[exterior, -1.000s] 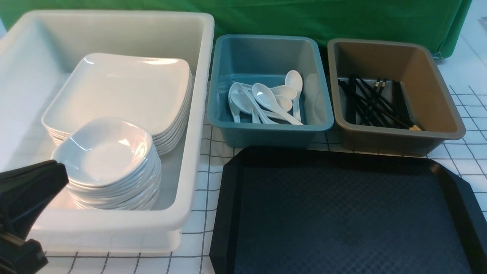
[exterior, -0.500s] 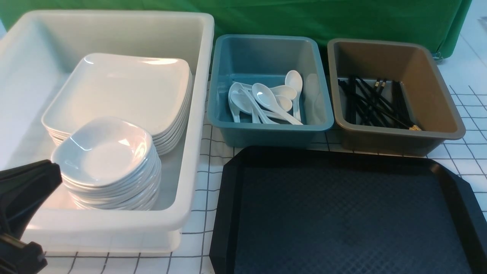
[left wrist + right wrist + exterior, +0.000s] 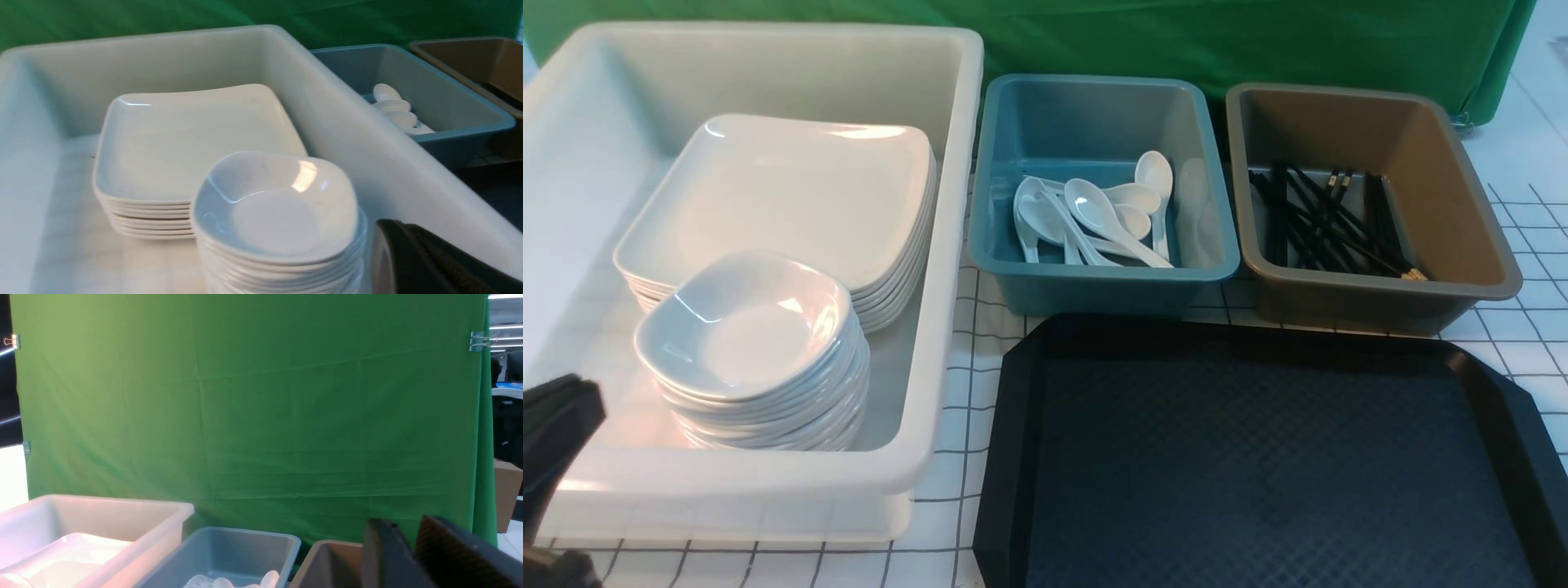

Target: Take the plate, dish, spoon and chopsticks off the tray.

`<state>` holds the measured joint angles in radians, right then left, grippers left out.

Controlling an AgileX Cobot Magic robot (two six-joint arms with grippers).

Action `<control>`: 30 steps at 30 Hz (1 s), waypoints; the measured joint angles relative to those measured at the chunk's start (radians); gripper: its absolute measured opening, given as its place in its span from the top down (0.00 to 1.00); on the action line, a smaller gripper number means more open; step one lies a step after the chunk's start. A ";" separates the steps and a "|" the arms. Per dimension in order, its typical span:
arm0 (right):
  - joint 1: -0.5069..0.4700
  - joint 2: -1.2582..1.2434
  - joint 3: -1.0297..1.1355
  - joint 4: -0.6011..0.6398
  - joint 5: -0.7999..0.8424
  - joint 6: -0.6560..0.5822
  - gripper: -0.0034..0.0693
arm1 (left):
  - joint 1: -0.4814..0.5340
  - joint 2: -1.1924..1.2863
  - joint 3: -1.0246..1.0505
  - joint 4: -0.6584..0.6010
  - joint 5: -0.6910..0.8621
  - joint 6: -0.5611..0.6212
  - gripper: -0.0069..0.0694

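Front view shows you the black tray (image 3: 1258, 465) bare; plates (image 3: 784, 196) and dishes (image 3: 752, 327) stacked in the white bin (image 3: 947, 269), spoons (image 3: 1094, 216) in the blue bin (image 3: 1094, 282), chopsticks (image 3: 1323, 224) in the brown bin (image 3: 1380, 294). Left gripper (image 3: 551, 433): closed, holding nothing. Right gripper (image 3: 412, 555): fingers narrowly apart, holding nothing.

Left gripper (image 3: 556, 425) has withdrawn toward the lower left corner of the front view, now clear of the stacked small dishes (image 3: 752, 351) it previously overlapped. Less of it remains in frame.
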<state>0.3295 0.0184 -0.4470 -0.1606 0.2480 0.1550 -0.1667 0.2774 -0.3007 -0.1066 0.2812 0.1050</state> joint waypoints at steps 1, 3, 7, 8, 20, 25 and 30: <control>0.000 0.000 0.000 0.000 0.000 0.000 0.76 | 0.000 0.000 0.000 0.000 0.000 0.000 0.91; 0.000 0.000 0.000 0.000 0.000 0.000 0.75 | 0.071 -0.084 0.101 0.031 -0.037 -0.034 0.91; 0.000 0.000 0.000 0.000 0.000 0.000 0.74 | 0.146 -0.190 0.207 0.049 -0.052 -0.038 0.91; 0.000 0.000 0.000 0.000 0.000 0.000 0.74 | 0.166 -0.234 0.254 0.055 -0.053 -0.039 0.91; 0.000 0.000 0.000 0.000 -0.002 0.000 0.71 | 0.186 -0.278 0.306 0.063 -0.052 -0.061 0.91; 0.000 0.000 0.000 0.000 -0.002 0.000 0.68 | 0.186 -0.278 0.306 0.063 -0.052 -0.061 0.91; 0.000 0.000 0.000 0.000 -0.002 0.000 0.68 | 0.186 -0.278 0.306 0.063 -0.052 -0.061 0.91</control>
<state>0.3295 0.0184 -0.4470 -0.1606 0.2460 0.1550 0.0195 -0.0003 0.0058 -0.0432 0.2292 0.0438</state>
